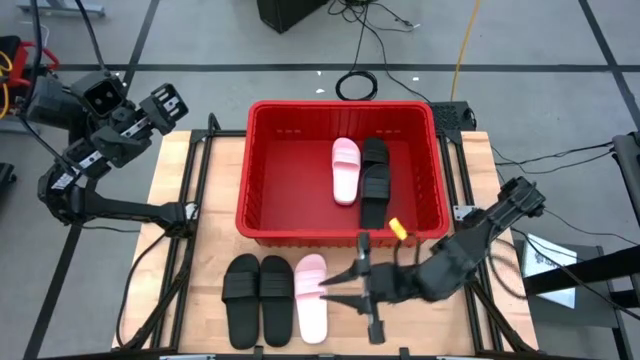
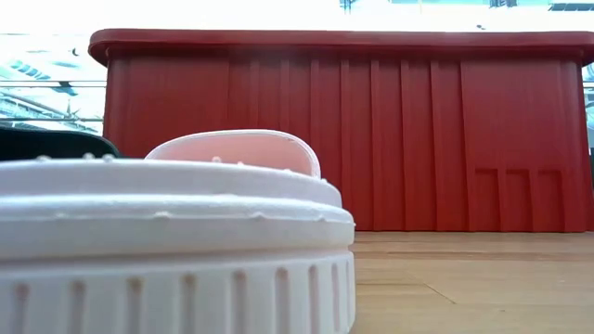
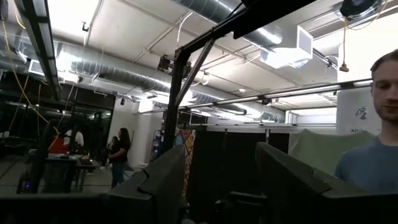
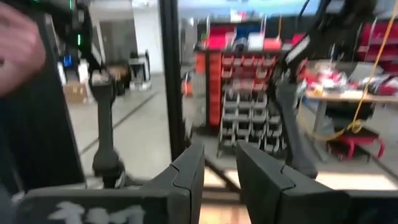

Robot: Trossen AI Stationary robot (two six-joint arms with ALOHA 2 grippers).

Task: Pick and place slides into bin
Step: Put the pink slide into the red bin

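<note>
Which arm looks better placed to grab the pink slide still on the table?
The right: its gripper is lower and nearer the pink slide, while the left gripper is raised beyond the table's far left corner.

- Wooden bench (image 1: 190, 180) carries everything.
- Red bin (image 1: 262, 190) sits at its far middle.
- Two black slides (image 1: 258, 297) lie side by side near the front edge.
- Pink slide (image 1: 310, 300) lies just beside them.

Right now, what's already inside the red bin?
The bin holds one pink slide with black slides beside it, touching. The black ones overlap, so their count is unclear. In the low view its wall hides the inside entirely.
</note>
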